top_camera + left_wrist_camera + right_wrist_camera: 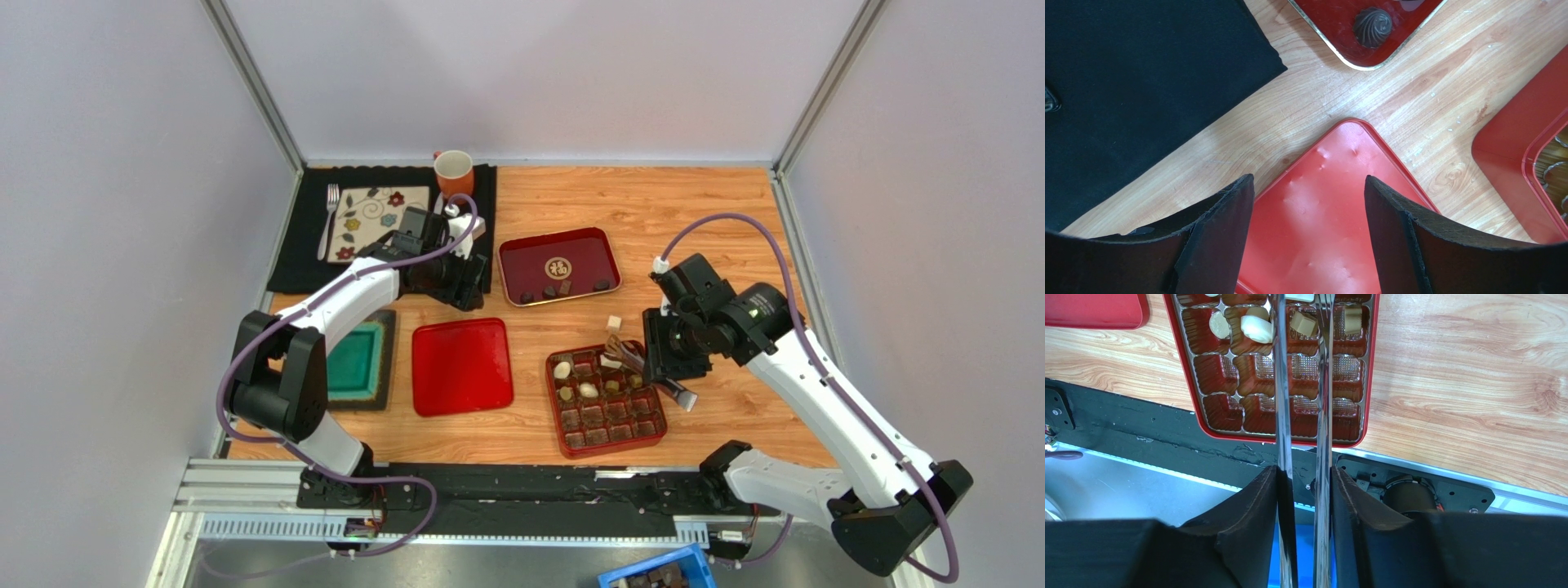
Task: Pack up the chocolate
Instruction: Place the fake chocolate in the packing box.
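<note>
A red gridded box (555,417) holds several chocolates; a cream piece (1255,329) and a tan square (1303,323) sit in its far cells. My right gripper (1306,474) is shut on metal tongs (1281,386), whose two blades reach over the box (1183,361) on either side of the tan square. The dark red tray (515,245) holds a few dark chocolates (550,290), one a swirled piece (1372,26). A pale piece (613,322) lies on the table. My left gripper (1309,190) hangs open and empty above the flat red lid (1327,141).
At the back left a black mat (307,257) carries a flowered plate (374,221), a fork (331,208) and an orange mug (454,170). A green tray (356,361) lies left of the red lid (461,365). A blue bin (656,570) sits below the table edge.
</note>
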You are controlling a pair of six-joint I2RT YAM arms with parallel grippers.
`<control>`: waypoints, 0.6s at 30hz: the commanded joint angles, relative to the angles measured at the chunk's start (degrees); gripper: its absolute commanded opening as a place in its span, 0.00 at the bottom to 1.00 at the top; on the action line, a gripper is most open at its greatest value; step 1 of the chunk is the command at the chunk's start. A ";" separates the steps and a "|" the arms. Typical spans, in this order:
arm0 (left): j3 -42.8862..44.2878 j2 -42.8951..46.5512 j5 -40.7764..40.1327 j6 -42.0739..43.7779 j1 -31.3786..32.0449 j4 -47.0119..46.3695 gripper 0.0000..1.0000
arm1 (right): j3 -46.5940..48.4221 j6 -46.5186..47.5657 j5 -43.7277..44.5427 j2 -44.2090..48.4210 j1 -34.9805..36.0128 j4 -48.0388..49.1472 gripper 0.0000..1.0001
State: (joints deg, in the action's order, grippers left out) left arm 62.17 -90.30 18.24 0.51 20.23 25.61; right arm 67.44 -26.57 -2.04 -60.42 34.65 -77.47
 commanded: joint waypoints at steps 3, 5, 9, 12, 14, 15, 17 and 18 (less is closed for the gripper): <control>1.11 2.15 2.24 0.54 -0.28 0.41 0.75 | 2.69 -0.68 0.46 -0.57 0.33 -3.12 0.43; 1.11 2.15 1.98 0.72 -0.28 0.50 0.75 | 4.62 -0.24 0.46 -1.89 0.24 -3.30 0.44; 0.93 2.41 1.80 0.89 -0.28 0.50 0.75 | 5.86 0.55 0.81 -3.47 0.24 -4.00 0.47; 0.76 2.85 1.98 0.89 -0.28 0.41 0.75 | 9.01 1.16 1.25 -4.79 0.24 -4.09 0.47; 0.50 2.94 2.06 0.98 -0.28 0.24 0.75 | 11.47 1.52 1.08 -6.71 0.33 -4.35 0.46; 0.41 2.94 2.15 0.89 -0.28 0.15 0.75 | 14.18 2.04 1.08 -7.59 0.33 -4.27 0.46; 0.41 2.68 2.41 0.81 -0.28 0.06 0.75 | 16.75 2.66 0.73 -10.48 0.33 -4.00 0.45; 0.32 2.33 2.68 0.80 -0.28 0.06 0.75 | 17.89 3.44 0.55 -11.46 0.33 -3.83 0.45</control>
State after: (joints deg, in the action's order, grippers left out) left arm 62.17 -89.97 19.46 0.54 20.23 25.96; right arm 79.05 -25.45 -1.52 -68.69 34.70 -78.39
